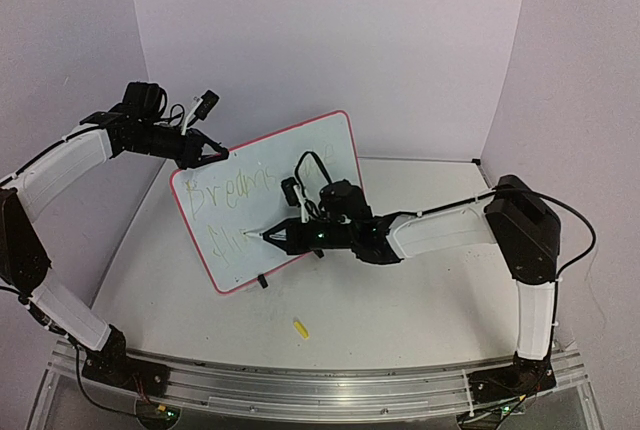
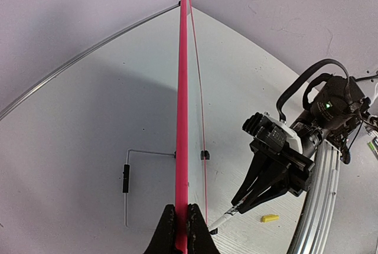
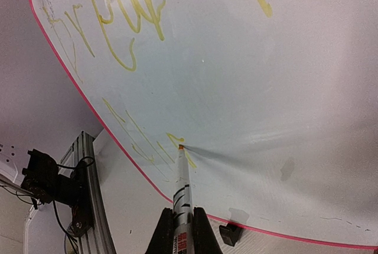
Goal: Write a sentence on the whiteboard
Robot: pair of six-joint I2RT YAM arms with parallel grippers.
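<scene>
The whiteboard (image 1: 290, 185), glossy white with a pink-red border, stands tilted on small black clip feet. Yellow writing fills its upper line and the start of a second line. My left gripper (image 1: 205, 153) is shut on the board's top left edge; in the left wrist view the pink edge (image 2: 182, 118) sits between the fingers. My right gripper (image 1: 283, 236) is shut on a white marker (image 3: 182, 189), whose orange tip touches the board (image 3: 248, 77) at the second line. The marker also shows in the left wrist view (image 2: 223, 221).
A yellow marker cap (image 1: 300, 327) lies on the table in front of the board, also seen in the left wrist view (image 2: 269, 218). A wire stand (image 2: 126, 177) props the board from behind. An aluminium rail (image 1: 300, 385) runs along the near edge. Lilac walls enclose the table.
</scene>
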